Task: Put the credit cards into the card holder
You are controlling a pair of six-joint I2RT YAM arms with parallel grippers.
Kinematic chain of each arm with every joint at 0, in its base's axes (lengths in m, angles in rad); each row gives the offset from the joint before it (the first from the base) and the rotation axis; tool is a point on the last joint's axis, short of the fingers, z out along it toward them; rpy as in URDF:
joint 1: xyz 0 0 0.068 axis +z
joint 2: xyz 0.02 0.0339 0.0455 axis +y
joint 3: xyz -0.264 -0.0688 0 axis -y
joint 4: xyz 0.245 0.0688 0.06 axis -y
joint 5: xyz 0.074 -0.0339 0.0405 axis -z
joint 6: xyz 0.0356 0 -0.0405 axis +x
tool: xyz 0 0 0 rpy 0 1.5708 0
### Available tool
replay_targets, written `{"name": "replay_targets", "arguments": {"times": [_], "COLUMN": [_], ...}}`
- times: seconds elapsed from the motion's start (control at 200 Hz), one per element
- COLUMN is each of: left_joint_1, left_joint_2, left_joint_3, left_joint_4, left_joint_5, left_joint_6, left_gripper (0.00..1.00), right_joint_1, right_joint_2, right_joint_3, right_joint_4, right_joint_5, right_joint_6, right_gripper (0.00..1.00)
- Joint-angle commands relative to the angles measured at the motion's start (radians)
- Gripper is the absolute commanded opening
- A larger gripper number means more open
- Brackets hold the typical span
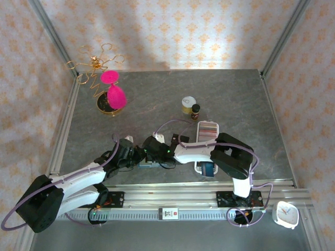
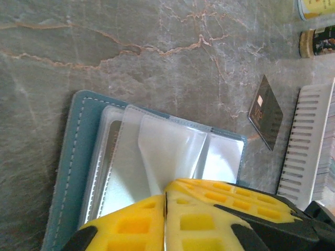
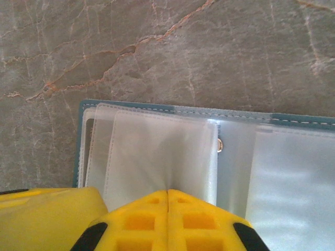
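Teal card holder (image 2: 73, 157) lies beneath left hand (image 2: 165, 197) and right hand (image 3: 167, 196), both pinching it.

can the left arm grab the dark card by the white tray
Probably not yet: the left gripper is shut on a sleeve of the card holder. The dark card lies uncovered nearby, so letting go first should do.

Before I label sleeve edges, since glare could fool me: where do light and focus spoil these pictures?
Top external: a bright patch washes out the back wall. Left wrist: the clear sleeves glare milky white, the left end effector is soft near the lens, the dark card is fairly sharp. Right wrist: same sheen on the sleeves, right end effector blurred.
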Motion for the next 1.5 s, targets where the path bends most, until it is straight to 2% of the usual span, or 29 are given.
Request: {"name": "replay_targets", "arguments": {"times": [0.0,0.12,0.295,0.395,0.531,0.866,0.971,1.086,1.261,1.396,1.497], "left_joint_1": [0.01,0.01,0.009,0.0,-0.027,-0.146,-0.18,-0.19,-0.19,-0.188,-0.188], "left_joint_2": [0.008,-0.01,-0.009,-0.004,-0.001,0.127,0.186,0.247,0.275,0.247,0.228], "left_joint_3": [0.001,0.013,0.019,0.039,0.061,0.116,0.131,0.127,0.096,0.061,0.044], "left_joint_4": [0.027,0.004,0.03,0.025,0.038,0.153,0.2,0.251,0.231,0.217,0.2], "left_joint_5": [0.021,0.024,0.084,0.101,0.105,0.088,0.091,0.113,0.075,0.018,-0.031], "left_joint_6": [-0.001,0.02,0.047,0.072,0.084,0.068,0.061,0.05,0.078,0.083,0.082], "left_gripper": [0.02,0.0,0.0,0.06,0.16,0.26,0.28,0.3,0.44,0.46,0.43], "right_joint_1": [0.002,0.001,0.001,-0.008,-0.027,-0.059,-0.062,-0.067,-0.137,-0.211,-0.262], "right_joint_2": [-0.066,-0.137,-0.237,-0.287,-0.35,-0.476,-0.504,-0.547,-0.553,-0.498,-0.44], "right_joint_3": [-0.032,-0.065,-0.123,-0.17,-0.24,-0.347,-0.354,-0.36,-0.337,-0.317,-0.304], "right_joint_4": [0.003,-0.005,-0.07,-0.101,-0.124,-0.118,-0.115,-0.081,-0.088,-0.084,-0.055], "right_joint_5": [0.013,0.07,0.173,0.217,0.255,0.285,0.297,0.296,0.214,0.134,0.092], "right_joint_6": [-0.004,-0.01,-0.005,0.01,0.032,0.049,0.022,-0.047,-0.114,-0.119,-0.127], "right_gripper": [0.0,0.02,0.17,0.23,0.26,0.36,0.38,0.44,0.43,0.36,0.31]}}
